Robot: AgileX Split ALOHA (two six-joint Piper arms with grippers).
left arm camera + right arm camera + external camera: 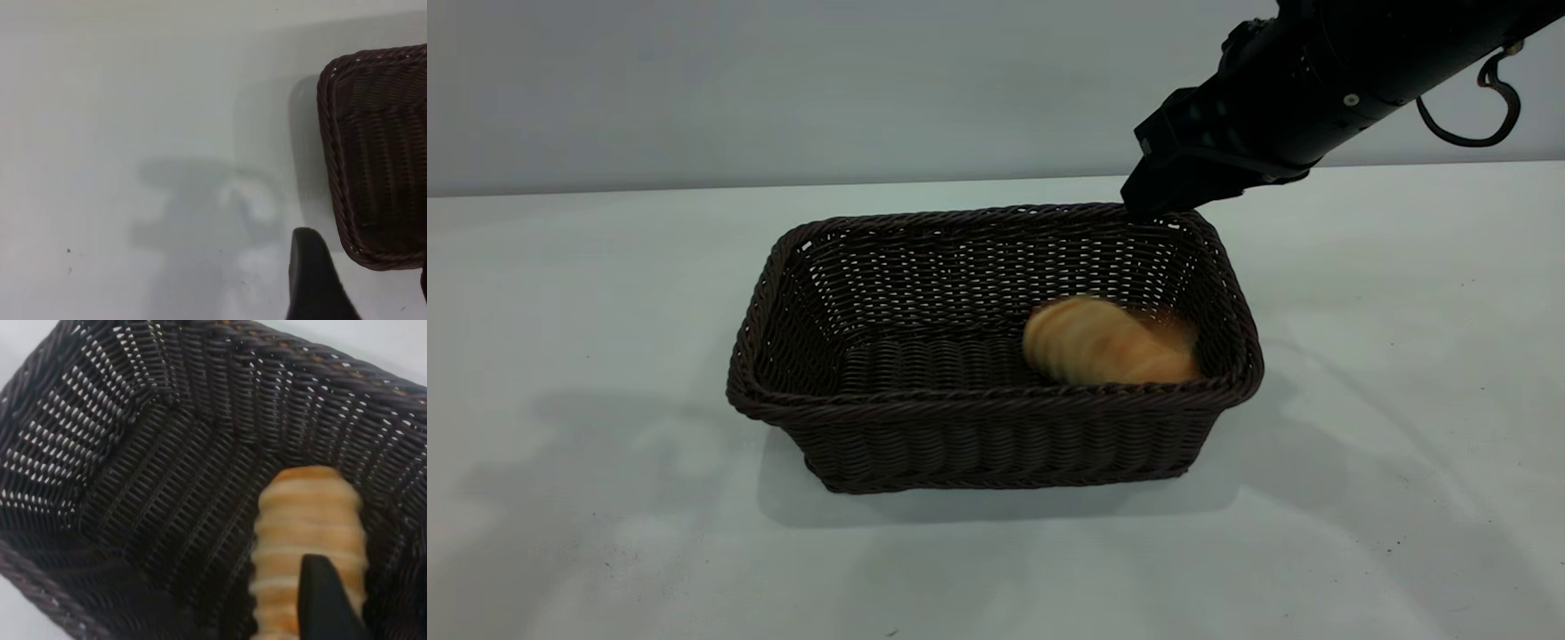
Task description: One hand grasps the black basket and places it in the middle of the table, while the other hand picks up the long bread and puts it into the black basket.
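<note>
The black basket [996, 427] stands on the white table [587, 533], near its middle. The long bread [1107, 345] lies inside the basket at its right end, blurred; in the right wrist view it [307, 520] rests on the woven floor. My right gripper [1165, 200] hangs above the basket's far right corner, open and empty; one finger [325, 597] shows over the bread. My left gripper [368, 277] is open and empty above the table beside a basket corner [373, 253]; one finger [312, 280] shows, and it is outside the exterior view.
A grey wall [783, 89] runs behind the table's far edge. Bare table surface lies on all sides of the basket. A black cable loop [1485, 107] hangs from the right arm.
</note>
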